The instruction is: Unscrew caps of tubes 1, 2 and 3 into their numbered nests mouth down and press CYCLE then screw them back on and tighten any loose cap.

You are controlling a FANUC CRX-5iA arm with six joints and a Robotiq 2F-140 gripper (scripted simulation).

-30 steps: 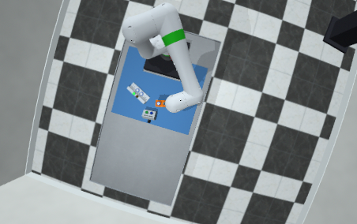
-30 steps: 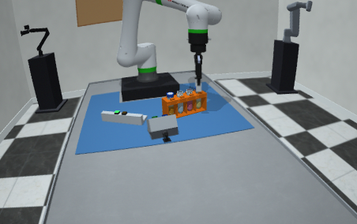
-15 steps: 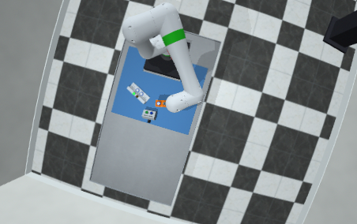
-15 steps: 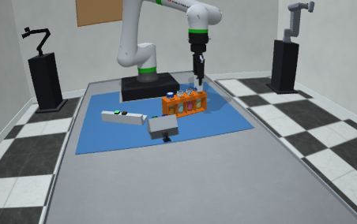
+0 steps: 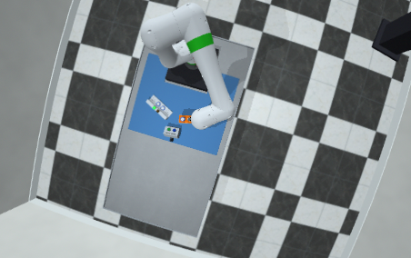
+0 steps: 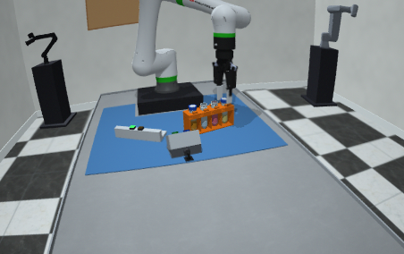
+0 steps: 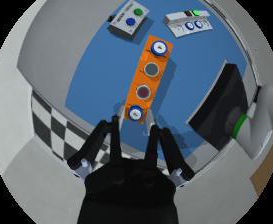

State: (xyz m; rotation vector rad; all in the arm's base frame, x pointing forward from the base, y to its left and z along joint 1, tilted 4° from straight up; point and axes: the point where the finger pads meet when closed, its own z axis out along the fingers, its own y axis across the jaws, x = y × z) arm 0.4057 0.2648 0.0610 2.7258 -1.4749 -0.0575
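The orange decapping station (image 6: 209, 117) stands on the blue mat and also shows in the wrist view (image 7: 148, 80). Its two end tubes carry blue caps (image 7: 160, 47) (image 7: 135, 113). The two middle tubes (image 7: 151, 70) (image 7: 143, 91) stand open. My gripper (image 7: 135, 112) (image 6: 223, 90) is open and empty. It hangs straight over the capped end tube (image 6: 223, 102), a little above the cap. The cap tray (image 7: 187, 24) holds two blue caps (image 7: 189, 26) (image 7: 199, 24). A green lamp (image 7: 195, 12) is lit on its console (image 6: 138, 132).
The small key desk (image 7: 128, 15) with the blue key (image 7: 130, 22) and the green key (image 7: 137, 11) sits in front of the station (image 6: 184, 142). The arm's black base block (image 6: 169, 99) stands behind the rack. Camera stands (image 6: 53, 89) (image 6: 323, 71) are off the table.
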